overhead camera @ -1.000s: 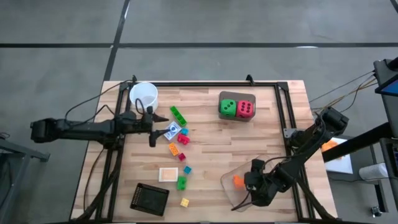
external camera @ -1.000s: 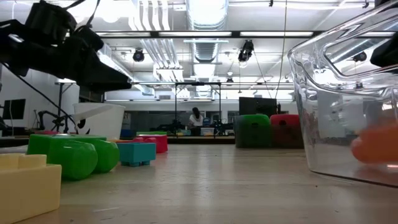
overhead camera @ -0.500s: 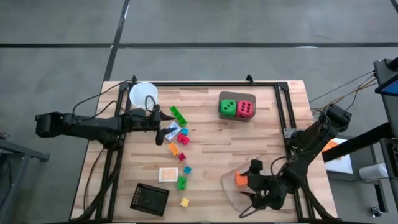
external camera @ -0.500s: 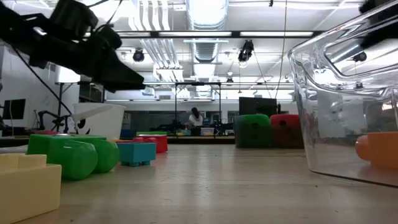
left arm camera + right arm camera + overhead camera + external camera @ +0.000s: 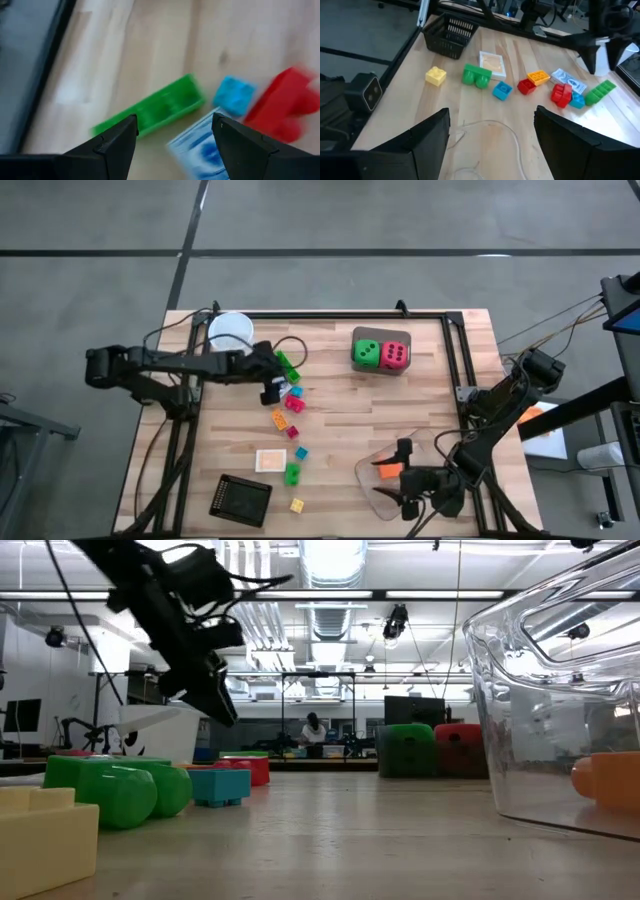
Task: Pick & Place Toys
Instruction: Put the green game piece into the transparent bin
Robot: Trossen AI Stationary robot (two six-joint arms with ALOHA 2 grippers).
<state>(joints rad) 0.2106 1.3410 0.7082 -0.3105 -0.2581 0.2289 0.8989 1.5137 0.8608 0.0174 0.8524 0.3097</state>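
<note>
Close under my left gripper (image 5: 172, 145) the wood of the table (image 5: 340, 410) fills the wrist view, and my two fingers stand spread apart with nothing between them. A second ago this pincer hung back beside the white cup (image 5: 231, 330); now I have swung it inward, over the top of the toy cluster. Just past my fingertips lie the long green brick (image 5: 150, 110), a blue printed card (image 5: 197, 147), a small blue brick (image 5: 233, 95) and a red brick (image 5: 280, 105), all loose on the table and untouched. I judge the green brick is my next pick: I am lined up above it but not yet down on it. Farther toward the near edge sit the orange, green and yellow bricks. Farthest from me, my right gripper (image 5: 412, 495) has risen and tilted up over the clear tray (image 5: 372, 492), fingers parted and empty, and the orange wedge (image 5: 388, 470) rests inside the tray, so that toy looks delivered
</note>
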